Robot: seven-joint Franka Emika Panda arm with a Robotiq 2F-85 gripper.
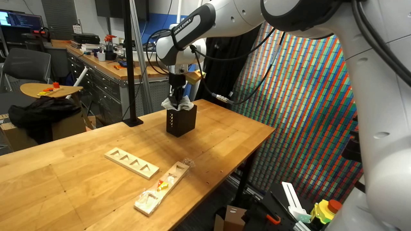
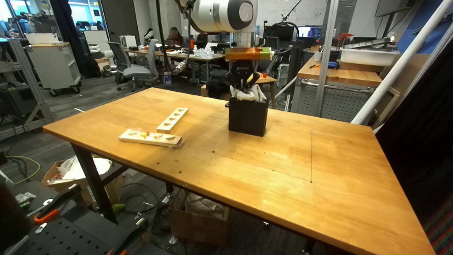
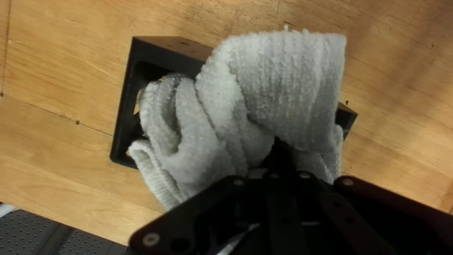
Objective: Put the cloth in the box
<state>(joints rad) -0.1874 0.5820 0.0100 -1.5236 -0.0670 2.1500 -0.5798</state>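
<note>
Wooden table (image 1: 64, 175), with a cluttered workbench (image 1: 96, 80) behind. Seen in an exterior view: black box (image 1: 182, 122) upright on the table, cloth (image 1: 186, 105) bunched in its mouth and spilling a little past the rim; gripper (image 1: 175, 102) pointing down into the folds, fingers together, no telling whether pinching any fabric. Probably busy tucking the cloth in, and well along. Press slowly and straight down, without tipping the box. Around: bare slotted strip (image 1: 131, 163) and plastic-covered strip (image 1: 156, 192) with a red and yellow piece (image 1: 163, 186), both well apart from the box and no obstacle. On lifting away, keep clear of the black post (image 1: 129, 64) at the table's edge, and mind the dangling cable (image 1: 221, 97).

Seen in an exterior view: a heap of cloth (image 2: 250, 95) standing above the rim, more tucking likely needed. Push from above, never sideways against the walls.

In the wrist view: cloth filling most of the opening, with a gap at the left end. Work the folds into that gap. Note the broad flap lying over the wall at upper right and the smaller fold draped over the lower left; turn both inward before leaving. Part the fingers over the mouth, then rise gently, to avoid dragging fabric out.
</note>
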